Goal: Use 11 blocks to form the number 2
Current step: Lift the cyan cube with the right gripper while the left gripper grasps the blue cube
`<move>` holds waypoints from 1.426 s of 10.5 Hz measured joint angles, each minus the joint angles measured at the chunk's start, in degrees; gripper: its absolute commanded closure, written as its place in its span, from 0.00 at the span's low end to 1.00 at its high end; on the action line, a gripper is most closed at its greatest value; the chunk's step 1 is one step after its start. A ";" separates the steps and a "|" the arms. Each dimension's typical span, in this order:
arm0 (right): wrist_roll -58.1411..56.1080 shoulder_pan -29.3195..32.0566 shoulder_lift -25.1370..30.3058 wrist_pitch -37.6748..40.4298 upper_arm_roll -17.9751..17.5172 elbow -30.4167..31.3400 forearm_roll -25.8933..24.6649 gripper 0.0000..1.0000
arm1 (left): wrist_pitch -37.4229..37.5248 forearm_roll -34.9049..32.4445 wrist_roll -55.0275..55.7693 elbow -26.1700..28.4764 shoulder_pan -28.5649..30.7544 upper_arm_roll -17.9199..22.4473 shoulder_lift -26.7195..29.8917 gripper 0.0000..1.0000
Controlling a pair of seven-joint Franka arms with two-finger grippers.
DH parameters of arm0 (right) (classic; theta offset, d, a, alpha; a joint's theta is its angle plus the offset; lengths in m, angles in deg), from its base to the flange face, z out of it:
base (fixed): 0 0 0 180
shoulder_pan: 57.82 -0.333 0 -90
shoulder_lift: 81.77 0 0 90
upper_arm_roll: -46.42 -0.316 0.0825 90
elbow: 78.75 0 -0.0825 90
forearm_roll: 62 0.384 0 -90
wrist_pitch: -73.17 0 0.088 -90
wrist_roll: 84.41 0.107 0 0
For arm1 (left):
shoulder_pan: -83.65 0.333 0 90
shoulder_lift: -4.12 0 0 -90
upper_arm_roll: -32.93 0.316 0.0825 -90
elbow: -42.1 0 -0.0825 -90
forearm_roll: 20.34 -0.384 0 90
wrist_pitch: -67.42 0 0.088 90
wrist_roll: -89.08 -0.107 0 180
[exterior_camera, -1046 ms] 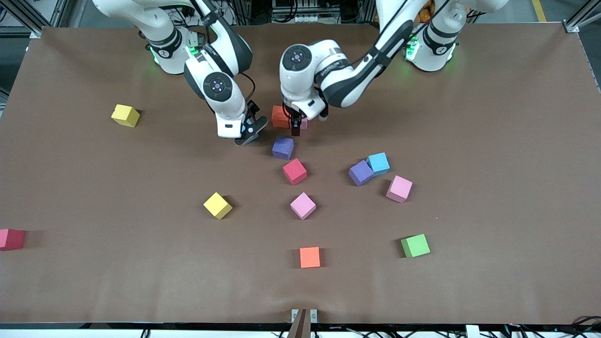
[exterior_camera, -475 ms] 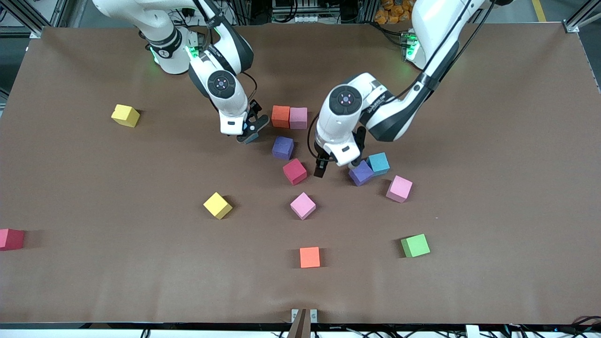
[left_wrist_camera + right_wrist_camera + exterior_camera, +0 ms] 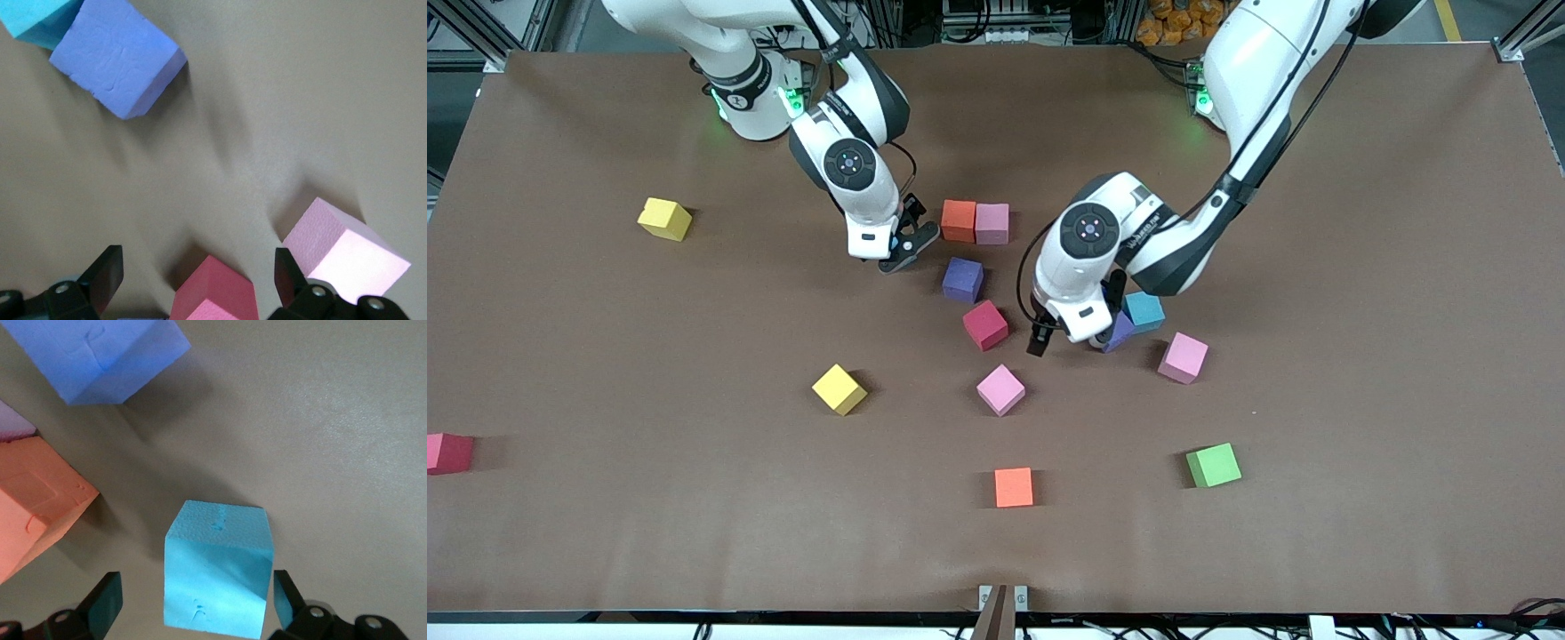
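I see a wide table [image 3: 1360, 267] covered edge to edge with a matte brown sheet, lit evenly from overhead, with soft shadows and a few faint creases in the covering. At 12 o'clock, past the table's edge, I can make out aluminium frame rails [image 3: 480, 31], dark cabling [image 3: 996, 22] and a heap of orange items [image 3: 1174, 20]. At 1 o'clock a yellow floor stripe [image 3: 1448, 20] shows. At 6 o'clock a small metal bracket [image 3: 1002, 597] sits on the table's edge, with more cables [image 3: 1476, 622] trailing toward 5 o'clock.
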 measured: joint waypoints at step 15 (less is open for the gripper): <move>-17.45 -0.05 1.20 -3.99 -0.18 0.90 -0.54 1.00 | -7.57 10.83 -9.34 -0.41 -5.23 -3.68 -5.90 0.00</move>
